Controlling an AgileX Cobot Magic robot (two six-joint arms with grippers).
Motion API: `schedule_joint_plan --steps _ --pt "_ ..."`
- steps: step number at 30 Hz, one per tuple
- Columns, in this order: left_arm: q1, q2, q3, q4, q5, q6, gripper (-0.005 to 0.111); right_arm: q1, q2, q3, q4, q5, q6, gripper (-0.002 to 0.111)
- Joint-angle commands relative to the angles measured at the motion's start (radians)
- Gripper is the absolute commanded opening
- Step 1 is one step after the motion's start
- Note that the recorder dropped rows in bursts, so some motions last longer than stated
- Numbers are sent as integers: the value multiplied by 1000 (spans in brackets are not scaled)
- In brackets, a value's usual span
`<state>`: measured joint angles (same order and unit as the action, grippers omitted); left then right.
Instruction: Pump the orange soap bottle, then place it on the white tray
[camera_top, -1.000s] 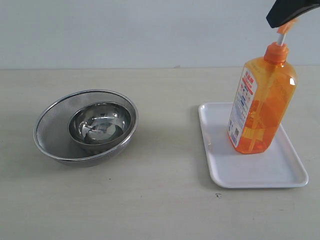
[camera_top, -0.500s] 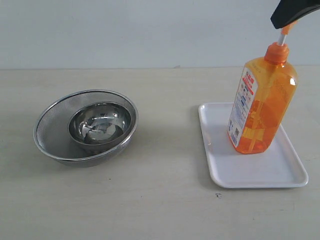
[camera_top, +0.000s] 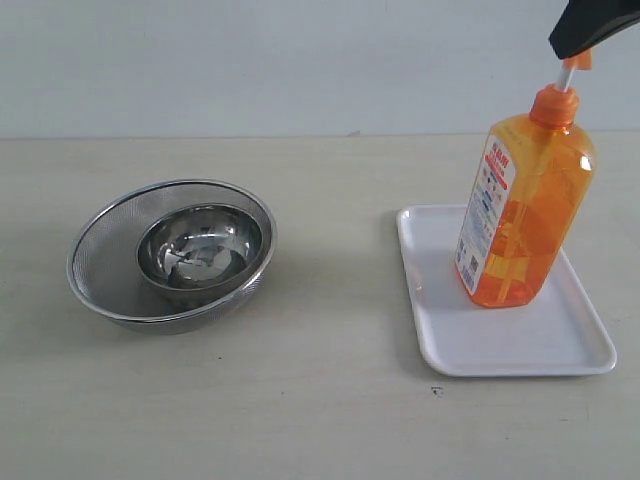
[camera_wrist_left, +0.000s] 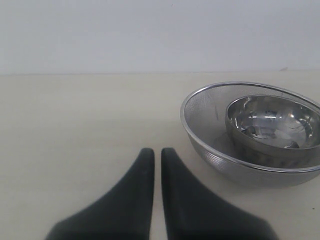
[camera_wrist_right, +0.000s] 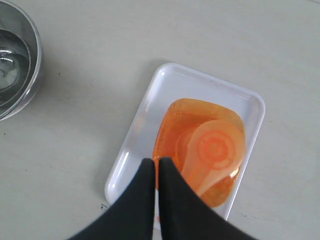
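Note:
The orange soap bottle stands upright on the white tray at the right of the exterior view. In the right wrist view I look straight down on the bottle, its pump head facing up, and on the tray beneath it. My right gripper hangs above the bottle, shut and empty; in the exterior view only the right gripper's black tip shows at the top right, over the pump head. My left gripper is shut with nothing in it, well above the table beside the strainer.
A round steel bowl sits inside a mesh strainer on the left of the beige table. The strainer also shows in the left wrist view.
The right gripper has drifted slightly to the right, still just above the pump head. Bottle, tray and bowl have stayed put.

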<state>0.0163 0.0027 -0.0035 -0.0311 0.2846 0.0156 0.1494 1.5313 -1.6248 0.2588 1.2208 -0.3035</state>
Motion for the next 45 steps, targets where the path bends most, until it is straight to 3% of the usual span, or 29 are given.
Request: schedule_joint_plan --steps 1,28,34,45 --pt "3 -3 4 -9 -4 3 5 2 -14 0 -15 0 6 0" --pt "3 -3 4 -9 -4 3 5 2 -13 0 -46 0 21 0" --pt "3 -3 4 -9 -4 3 5 2 -35 -2 114 0 -110 0" --pt "3 -3 4 -9 -4 3 5 2 -164 -4 6 -37 -143 0"
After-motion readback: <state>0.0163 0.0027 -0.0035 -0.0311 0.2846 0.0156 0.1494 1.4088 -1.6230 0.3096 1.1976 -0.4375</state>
